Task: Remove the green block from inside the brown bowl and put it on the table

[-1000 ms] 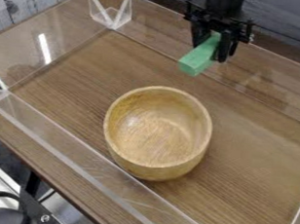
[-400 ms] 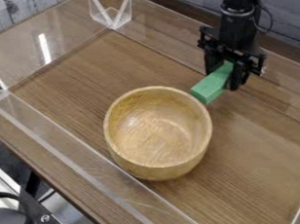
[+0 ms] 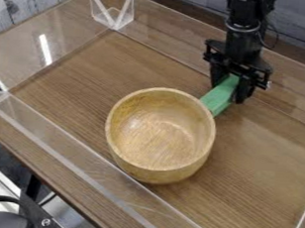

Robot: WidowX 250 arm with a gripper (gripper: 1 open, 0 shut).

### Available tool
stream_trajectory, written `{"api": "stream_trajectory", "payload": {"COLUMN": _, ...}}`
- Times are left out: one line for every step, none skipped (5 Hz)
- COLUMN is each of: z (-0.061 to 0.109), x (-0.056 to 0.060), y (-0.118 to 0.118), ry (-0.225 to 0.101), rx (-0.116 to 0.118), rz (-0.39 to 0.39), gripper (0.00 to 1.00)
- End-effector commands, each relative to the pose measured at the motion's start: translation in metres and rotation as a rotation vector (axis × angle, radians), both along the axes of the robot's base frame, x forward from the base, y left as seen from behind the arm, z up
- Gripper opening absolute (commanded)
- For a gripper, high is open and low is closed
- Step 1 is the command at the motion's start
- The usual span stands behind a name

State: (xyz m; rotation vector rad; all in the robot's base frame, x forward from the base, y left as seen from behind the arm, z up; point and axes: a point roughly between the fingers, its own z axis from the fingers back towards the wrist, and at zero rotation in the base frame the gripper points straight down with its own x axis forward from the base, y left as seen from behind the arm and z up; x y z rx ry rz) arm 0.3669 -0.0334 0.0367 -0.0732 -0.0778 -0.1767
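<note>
The scene is seen from one view only, so no part is shared with a second view. The camera is placed high, outside the near corner of the table [image 3: 79,80], and is turned obliquely downward across it. Most of the tabletop is covered at a middle distance. The clear acrylic wall [image 3: 98,166] is crossed in the foreground.

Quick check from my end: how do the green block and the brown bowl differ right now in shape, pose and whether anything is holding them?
The green block is a small, bright green bar; the brown bowl is round, light tan wood and far larger. The block hangs tilted, clamped in the shut gripper, while the bowl sits upright and free on the table. The bowl is empty; the block is outside it, just past its far rim. The block looks matte, the bowl glossy.
</note>
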Motion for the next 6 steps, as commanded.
{"api": "stream_trajectory", "payload": {"z": 0.017, "x": 0.008, "y": -0.003, "ry": -0.065, "rx": -0.002, "rz": -0.009, "gripper": 0.00}}
{"api": "stream_trajectory", "payload": {"z": 0.021, "x": 0.007, "y": -0.003, "ry": -0.081, "rx": -0.005, "rz": -0.009, "gripper": 0.00}}
{"api": "stream_trajectory", "payload": {"z": 0.027, "x": 0.009, "y": -0.003, "ry": -0.100, "rx": -0.008, "rz": -0.009, "gripper": 0.00}}
{"api": "stream_trajectory", "payload": {"z": 0.033, "x": 0.010, "y": -0.003, "ry": -0.117, "rx": -0.013, "rz": -0.010, "gripper": 0.00}}
{"api": "stream_trajectory", "payload": {"z": 0.039, "x": 0.011, "y": -0.003, "ry": -0.133, "rx": -0.017, "rz": -0.011, "gripper": 0.00}}
{"api": "stream_trajectory", "payload": {"z": 0.040, "x": 0.010, "y": -0.002, "ry": -0.145, "rx": -0.019, "rz": -0.010, "gripper": 0.00}}
